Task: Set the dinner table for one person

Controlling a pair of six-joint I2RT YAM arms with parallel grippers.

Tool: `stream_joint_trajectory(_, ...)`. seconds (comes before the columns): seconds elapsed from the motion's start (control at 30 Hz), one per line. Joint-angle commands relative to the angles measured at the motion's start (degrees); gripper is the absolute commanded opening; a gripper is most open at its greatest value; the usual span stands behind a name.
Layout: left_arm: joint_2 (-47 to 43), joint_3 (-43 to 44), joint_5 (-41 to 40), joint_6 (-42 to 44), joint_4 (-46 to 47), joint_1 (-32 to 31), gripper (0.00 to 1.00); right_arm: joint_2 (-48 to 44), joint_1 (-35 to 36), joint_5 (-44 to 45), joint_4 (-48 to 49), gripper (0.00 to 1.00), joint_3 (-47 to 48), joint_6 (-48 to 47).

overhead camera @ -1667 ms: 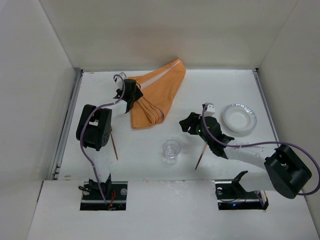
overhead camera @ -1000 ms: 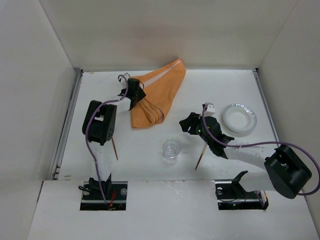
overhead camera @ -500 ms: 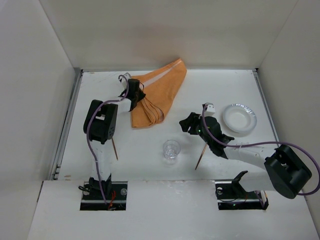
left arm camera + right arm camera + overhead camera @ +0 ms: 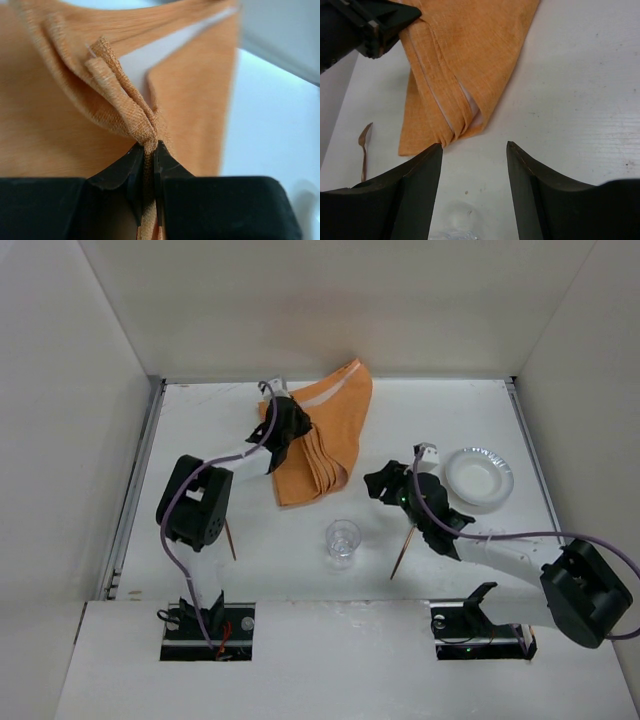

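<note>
A folded orange cloth placemat [image 4: 325, 440] lies at the back middle of the white dinner table [image 4: 450, 415]. My left gripper [image 4: 284, 432] is at the placemat's left edge and is shut on it. In the left wrist view the left gripper [image 4: 150, 146] pinches a bunched fold of the cloth [image 4: 65, 110] between its black fingers. My right gripper [image 4: 384, 486] hovers to the right of the placemat, open and empty. In the right wrist view the right gripper [image 4: 474, 146] points at the near corner of the placemat [image 4: 470, 55].
A clear plastic cup [image 4: 342, 538] stands near the table's middle front. A white plate [image 4: 478, 476] sits at the right. One wooden utensil [image 4: 229, 538] lies at the left, another [image 4: 403, 552] beside the right arm. Metal rails [image 4: 135, 490] edge the table.
My left gripper has shut on the placemat's edge and moved to the right, dragging the cloth a little right and nearer. The right gripper shifted slightly and stayed open.
</note>
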Motion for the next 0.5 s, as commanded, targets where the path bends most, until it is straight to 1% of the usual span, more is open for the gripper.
stream_joint_trajectory(0.0,-8.4,-1.5,4.9,7.2,9.6,-7.6,0.04,-2.3,0.7,7.6,1.7,0.6,-1.0,0.4)
stream_joint_trajectory(0.1,-9.0,-1.8,6.6,10.0,12.1,-12.3,0.05,-5.1,-1.0,13.8,-2.7,0.6,-1.9,3.4)
stream_joint_trajectory(0.2,-7.9,-0.1,8.8,12.4,12.4,-16.5,0.06,-8.3,-3.8,19.0,-4.4,0.6,-4.2,5.7)
stream_joint_trajectory(0.3,-6.4,1.8,10.2,14.0,13.2,-20.2,0.07,-12.1,-7.6,20.2,-6.0,0.6,-6.5,8.5)
stream_joint_trajectory(0.4,-3.8,5.5,11.9,15.7,12.8,-23.5,0.08,-15.6,-11.5,21.0,-8.7,0.6,-8.2,11.4)
stream_joint_trajectory(0.47,-1.9,7.1,12.3,16.2,12.6,-25.1,0.12,-17.6,-13.5,20.5,-9.9,0.6,-8.8,12.3)
